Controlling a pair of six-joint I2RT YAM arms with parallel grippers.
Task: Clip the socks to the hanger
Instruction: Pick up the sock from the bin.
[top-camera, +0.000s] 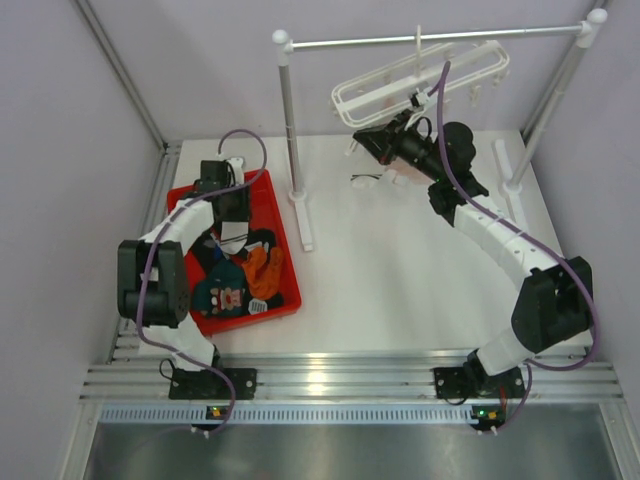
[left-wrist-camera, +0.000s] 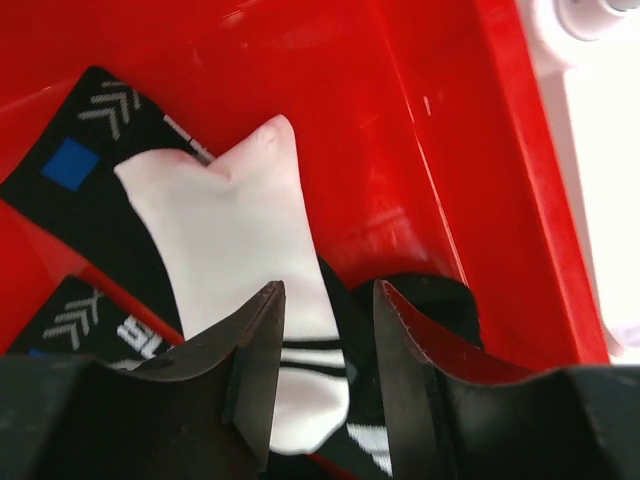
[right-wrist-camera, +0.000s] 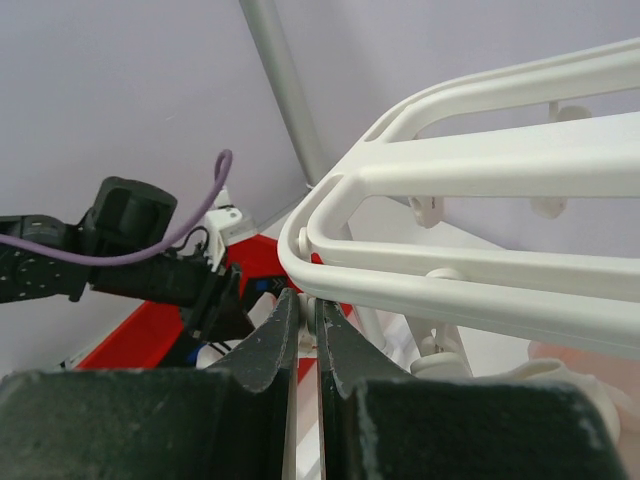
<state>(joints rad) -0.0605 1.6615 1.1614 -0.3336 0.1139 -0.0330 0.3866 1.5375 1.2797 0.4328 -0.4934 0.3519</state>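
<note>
Between the parted jaws of the left gripper lies one white sock atop black socks in one red tray. Just above the closed jaws of the right gripper hangs one hanger.

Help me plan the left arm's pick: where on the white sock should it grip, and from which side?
Probably its striped end, from straight above: the white sock lies flat over black socks, narrow enough for the open left gripper.
</note>
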